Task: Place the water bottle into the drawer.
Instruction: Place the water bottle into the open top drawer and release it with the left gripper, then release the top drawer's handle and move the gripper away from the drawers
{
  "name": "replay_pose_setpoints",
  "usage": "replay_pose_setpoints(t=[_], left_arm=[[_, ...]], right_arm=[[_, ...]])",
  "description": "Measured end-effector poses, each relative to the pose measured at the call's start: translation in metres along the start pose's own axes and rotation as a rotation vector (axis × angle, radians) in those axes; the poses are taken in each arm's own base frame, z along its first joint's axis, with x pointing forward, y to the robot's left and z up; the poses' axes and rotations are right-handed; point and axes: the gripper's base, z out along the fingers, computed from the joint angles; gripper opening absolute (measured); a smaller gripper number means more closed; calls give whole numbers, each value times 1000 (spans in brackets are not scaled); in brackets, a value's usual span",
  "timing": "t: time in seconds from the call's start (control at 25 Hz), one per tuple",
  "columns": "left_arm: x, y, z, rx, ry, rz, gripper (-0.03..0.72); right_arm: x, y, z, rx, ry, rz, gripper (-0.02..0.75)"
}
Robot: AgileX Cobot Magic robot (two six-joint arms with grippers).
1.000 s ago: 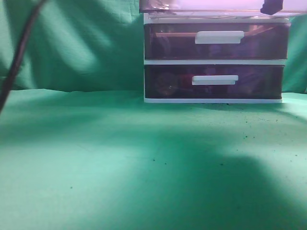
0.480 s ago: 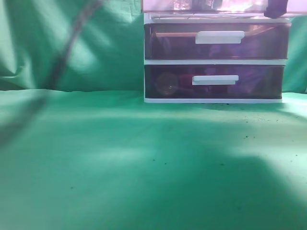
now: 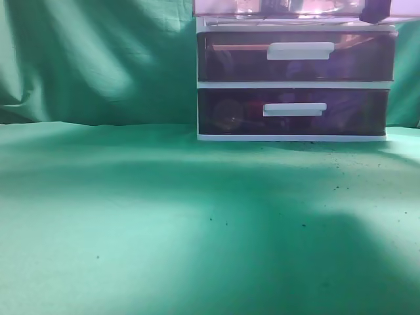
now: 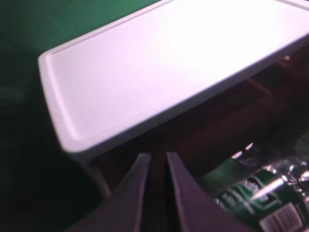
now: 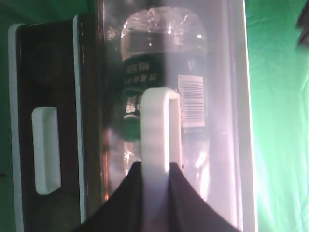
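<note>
white-framed drawer unit [image 3: 295,84] at back right of green cloth [image 3: 164,223], against green backdrop [image 3: 98,59]. two lower drawers [image 3: 295,108] shut, dark maroon fronts, white handles. top drawer [image 3: 282,8] pulled forward, only its bottom strip visible at upper edge of exterior view, pale and glary, contents unreadable there. small dark piece [image 3: 375,12] at drawer's right corner, not identifiable.

right wrist view: looked down through translucent drawer front [image 5: 169,96]. water bottle [image 5: 164,87] lay on its side inside top drawer, green label with barcode, clear crinkled plastic at far end. white bar handle [image 5: 157,130] of top drawer sat pinched between dark fingers [image 5: 130,193] of right gripper [image 5: 155,174], jaws closed onto it. lower drawer front with its own handle [image 5: 46,150] seen at left, green cloth at right.

left wrist view: hovered above unit's white top panel [image 4: 159,72], open drawer interior dark reddish beneath its edge. bottle's green label and barcode showing at lower right inside drawer. left gripper [image 4: 155,159] with two dark fingers [image 4: 137,188] nearly together, narrow gap only, nothing between them. clear of bottle and of top panel, contact with drawer not visible.
</note>
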Motion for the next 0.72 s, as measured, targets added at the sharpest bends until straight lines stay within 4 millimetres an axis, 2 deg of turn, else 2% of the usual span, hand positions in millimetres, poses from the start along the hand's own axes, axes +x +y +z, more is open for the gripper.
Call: replay_pose_setpoints(t=[0.08,0.24,0.36,0.56,0.72], left_arm=[[-10,12,-26,-27,53,-32,0],[-19,31,-71,-78,180,-26,0],[-24,42,-100,-96,234,-24,0],[-16,50,-132,-91,261,-15,0],[-2,48,-162,-16,247,-52,0]], right_arm=[[0,-3,2,-4,0,0,89],[-1,-13,11,-7,3,0,89],[7,-22,22,-11,25,-4,89],[27,-41,43,-11,69,-50,89],[33,-50,62,-15,76,-77,89]])
